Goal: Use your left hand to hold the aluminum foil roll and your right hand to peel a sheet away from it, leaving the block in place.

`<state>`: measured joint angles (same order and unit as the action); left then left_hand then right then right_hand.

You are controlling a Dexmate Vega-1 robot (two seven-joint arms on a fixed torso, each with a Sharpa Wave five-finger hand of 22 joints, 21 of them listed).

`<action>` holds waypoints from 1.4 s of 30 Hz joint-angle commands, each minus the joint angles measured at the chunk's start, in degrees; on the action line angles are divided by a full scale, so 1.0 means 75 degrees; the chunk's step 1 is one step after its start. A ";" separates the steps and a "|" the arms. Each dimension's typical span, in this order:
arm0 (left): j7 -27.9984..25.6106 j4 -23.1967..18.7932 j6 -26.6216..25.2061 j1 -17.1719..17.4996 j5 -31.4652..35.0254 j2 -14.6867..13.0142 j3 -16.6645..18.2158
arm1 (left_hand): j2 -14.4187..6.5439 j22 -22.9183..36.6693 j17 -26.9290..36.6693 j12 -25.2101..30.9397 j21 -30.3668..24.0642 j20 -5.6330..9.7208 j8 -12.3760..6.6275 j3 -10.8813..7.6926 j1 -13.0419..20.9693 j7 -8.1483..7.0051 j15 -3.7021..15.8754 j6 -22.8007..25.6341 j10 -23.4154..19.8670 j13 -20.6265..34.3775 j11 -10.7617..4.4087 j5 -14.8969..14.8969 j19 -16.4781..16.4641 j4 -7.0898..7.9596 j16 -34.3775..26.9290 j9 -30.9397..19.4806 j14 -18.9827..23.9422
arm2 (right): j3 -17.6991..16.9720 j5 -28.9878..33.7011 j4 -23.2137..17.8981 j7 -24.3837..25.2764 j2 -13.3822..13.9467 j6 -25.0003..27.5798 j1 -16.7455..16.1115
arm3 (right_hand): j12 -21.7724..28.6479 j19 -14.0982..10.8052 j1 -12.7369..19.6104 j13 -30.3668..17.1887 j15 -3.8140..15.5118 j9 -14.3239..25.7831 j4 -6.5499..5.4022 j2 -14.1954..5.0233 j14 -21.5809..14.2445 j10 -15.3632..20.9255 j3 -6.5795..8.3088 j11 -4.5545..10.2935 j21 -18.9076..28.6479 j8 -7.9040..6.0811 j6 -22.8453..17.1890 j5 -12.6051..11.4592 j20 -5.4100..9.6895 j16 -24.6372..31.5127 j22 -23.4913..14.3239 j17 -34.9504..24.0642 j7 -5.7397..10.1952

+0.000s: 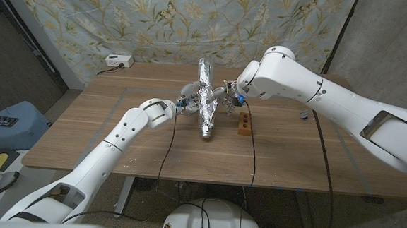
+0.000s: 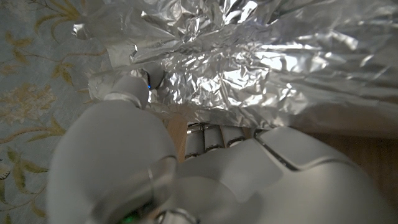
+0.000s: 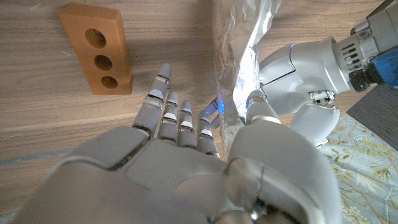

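Note:
The aluminum foil roll point(image 1: 208, 125) stands upright near the table's middle, its foil crumpled. My left hand point(image 1: 183, 104) is against the roll's left side. In the left wrist view its fingers point(image 2: 205, 137) reach under the foil point(image 2: 249, 68) and its thumb presses on it. My right hand point(image 1: 229, 94) is at the roll's right side. In the right wrist view the foil's edge point(image 3: 239, 56) runs between its thumb and its outstretched fingers point(image 3: 177, 121). The wooden block point(image 1: 245, 122), point(image 3: 96, 46) with three holes stands just right of the roll.
A wooden table point(image 1: 117, 137) with a floral cloth hanging behind it. A white power strip point(image 1: 118, 59) sits at the far left corner, a small grey object point(image 1: 304, 115) at the right. Black cables cross the tabletop toward the front edge.

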<state>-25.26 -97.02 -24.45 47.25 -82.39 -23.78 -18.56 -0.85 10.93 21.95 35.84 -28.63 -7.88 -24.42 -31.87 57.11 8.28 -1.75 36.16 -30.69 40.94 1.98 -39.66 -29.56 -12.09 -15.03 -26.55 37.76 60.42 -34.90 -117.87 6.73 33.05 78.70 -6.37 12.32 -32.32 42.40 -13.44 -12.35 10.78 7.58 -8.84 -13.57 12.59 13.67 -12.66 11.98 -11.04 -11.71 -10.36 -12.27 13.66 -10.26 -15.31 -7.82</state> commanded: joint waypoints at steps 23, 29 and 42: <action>0.0276 0.0068 -0.0009 0.0062 -0.0334 -0.0100 0.0023 | -0.0142 0.0050 0.0177 -0.0321 0.0083 -0.0203 -0.2060 -0.0435 0.0101 -0.0550 -0.0263 0.1043 0.0869 0.0187 0.0221 -0.0369 0.0344 0.0438 0.0282 -0.0712 -0.0546 | -0.0279 0.0612 -0.0336 0.0240 0.0027 0.0131 -0.0447 | 0.0853 -0.1561 0.2046 -0.0654 0.1390 0.0446 0.0295 -0.0172 -0.2440 0.2337 0.0943 0.0560 0.0561 -0.1085 -0.3347 -0.0077 0.1231 0.1395 -0.0085 -0.0531 -0.0168; 0.0300 0.0075 0.0003 0.0049 -0.0320 -0.0097 0.0002 | -0.0102 0.0054 0.0142 -0.0369 0.0074 -0.0229 -0.2116 -0.0428 0.0060 -0.0583 -0.0388 0.1095 0.0910 0.0122 0.0239 -0.0404 0.0352 0.0446 0.0399 -0.0700 -0.0757 | -0.0319 0.0747 -0.0427 0.0437 0.0008 0.0167 -0.0566 | 0.1101 -0.1814 0.2353 -0.0814 0.1574 0.0549 0.0289 -0.0128 -0.2845 0.2822 0.0962 0.0722 0.0695 -0.1241 -0.3765 -0.0076 0.1394 0.1744 -0.0096 -0.0731 -0.0049; 0.0750 0.0147 0.0044 0.0058 -0.0362 -0.0040 -0.0018 | -0.0049 0.0058 0.0125 -0.1026 0.0049 -0.0224 -0.2202 -0.0342 -0.0105 -0.0465 -0.0938 0.1036 0.2029 -0.0283 0.0782 -0.0438 0.0404 0.0475 0.0661 -0.0533 -0.2255 | -0.0239 0.0362 -0.0490 0.1392 0.0065 0.0171 -0.0638 | 0.2117 -0.2592 0.2763 -0.1277 0.2136 0.0854 0.0243 -0.0130 -0.4004 0.4381 0.0950 0.1255 0.1176 -0.1600 -0.4832 -0.0090 0.1905 0.2467 -0.0144 -0.1255 0.0292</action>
<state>-21.47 -96.21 -24.40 47.68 -84.88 -24.40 -18.47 -1.18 11.07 22.84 29.33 -28.17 -9.41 -24.41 -31.51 56.78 8.09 -7.97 36.35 -17.68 39.32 6.77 -42.65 -26.99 -11.74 -10.37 -26.55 23.49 58.45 -30.32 -121.24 12.20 33.37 79.84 -10.55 27.27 -50.76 62.08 -22.50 3.41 16.80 9.78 -9.75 -42.27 44.07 20.50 -3.51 20.15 -22.51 -47.22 -10.63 1.85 31.47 -11.08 -24.27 -5.82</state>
